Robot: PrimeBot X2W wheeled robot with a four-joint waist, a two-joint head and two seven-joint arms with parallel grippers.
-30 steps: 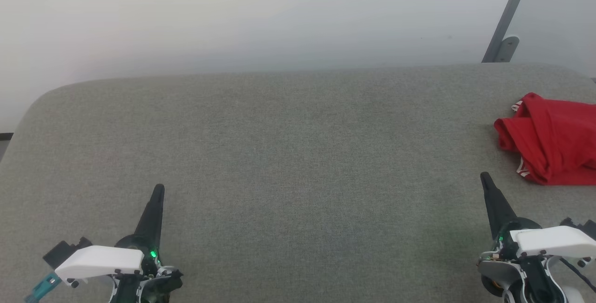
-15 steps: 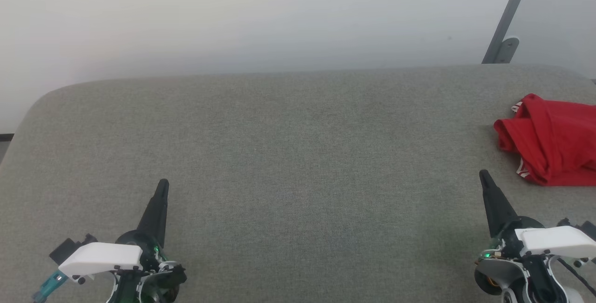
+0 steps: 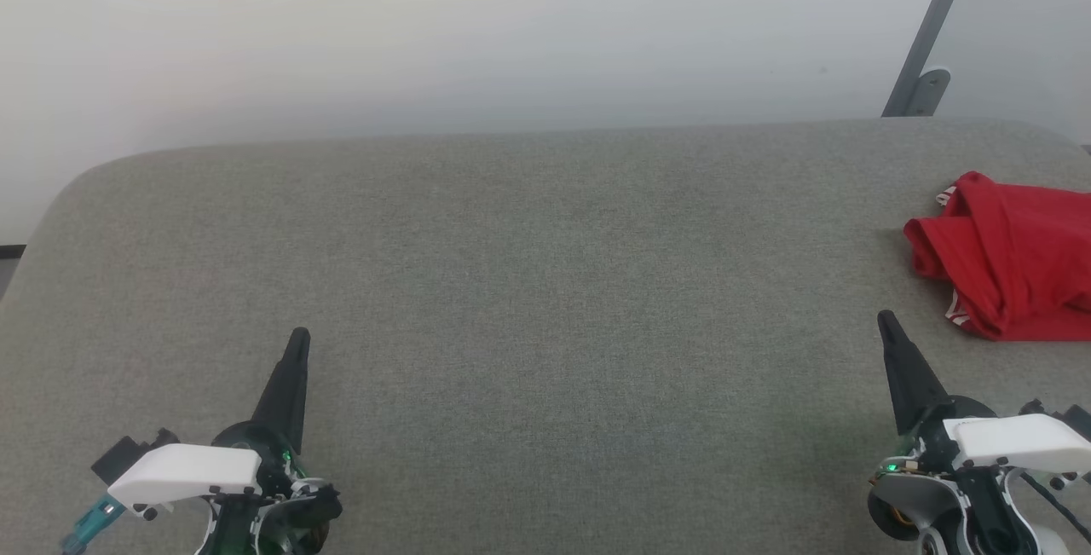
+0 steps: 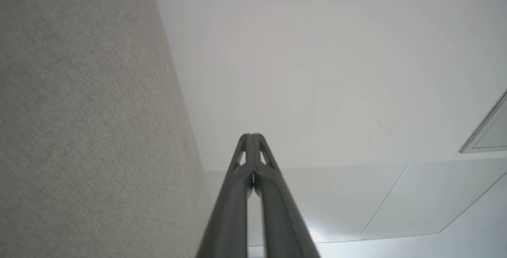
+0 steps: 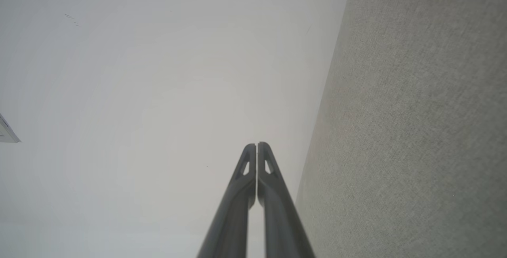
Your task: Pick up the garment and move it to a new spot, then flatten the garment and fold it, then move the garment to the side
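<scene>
Left end effector [image 3: 297,336] closed (right [image 3: 886,319] too)

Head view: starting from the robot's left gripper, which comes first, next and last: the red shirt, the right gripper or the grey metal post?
From the left gripper:
1. Right gripper, across on the near right.
2. Red shirt, crumpled at the far right.
3. Grey metal post, farthest back, on the right.
</scene>
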